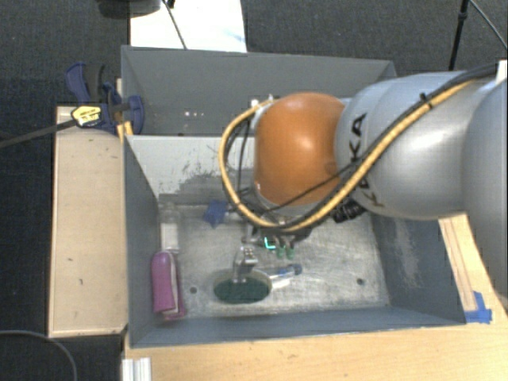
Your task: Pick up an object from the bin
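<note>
A dark green flat round disc (242,291) is lying by the grey metal bin's (333,322) near wall. The gripper (247,262) is hanging just over it; I cannot tell whether it is spread. A purple plastic bottle (164,282) is lying at left.

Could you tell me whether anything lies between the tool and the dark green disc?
Nothing visible does. The tool hangs right over the dark green disc. A small clear-and-blue thing lies beside the disc on its right, and the purple thing lies apart at left.
</note>
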Tool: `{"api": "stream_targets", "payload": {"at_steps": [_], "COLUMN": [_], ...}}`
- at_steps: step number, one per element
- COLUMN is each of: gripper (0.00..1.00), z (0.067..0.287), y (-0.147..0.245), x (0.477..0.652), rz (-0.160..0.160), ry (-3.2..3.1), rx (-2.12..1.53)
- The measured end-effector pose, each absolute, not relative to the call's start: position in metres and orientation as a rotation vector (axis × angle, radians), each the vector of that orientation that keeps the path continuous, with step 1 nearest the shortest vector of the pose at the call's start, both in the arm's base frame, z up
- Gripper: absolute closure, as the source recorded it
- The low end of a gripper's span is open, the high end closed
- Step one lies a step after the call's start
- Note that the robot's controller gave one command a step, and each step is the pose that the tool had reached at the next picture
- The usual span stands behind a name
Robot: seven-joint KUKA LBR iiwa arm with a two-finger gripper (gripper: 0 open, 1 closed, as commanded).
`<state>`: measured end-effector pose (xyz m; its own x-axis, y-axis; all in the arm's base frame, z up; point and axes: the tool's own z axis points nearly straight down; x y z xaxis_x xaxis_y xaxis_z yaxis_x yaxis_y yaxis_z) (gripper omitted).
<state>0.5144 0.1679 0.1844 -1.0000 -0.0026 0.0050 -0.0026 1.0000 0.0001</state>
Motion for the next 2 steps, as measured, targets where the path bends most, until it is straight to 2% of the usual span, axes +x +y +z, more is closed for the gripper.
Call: {"api": "stream_targets", "payload": {"at_steps": [1,2], "gripper": [0.0,1.0], "z": [0.0716,0.0744], "y": [0.1262,0.1278], "x": [0.4878,0.4896], "rz": [-0.003,-0.007], "ry": [-3.15,-3.157], "rx": [0.125,0.117]}}
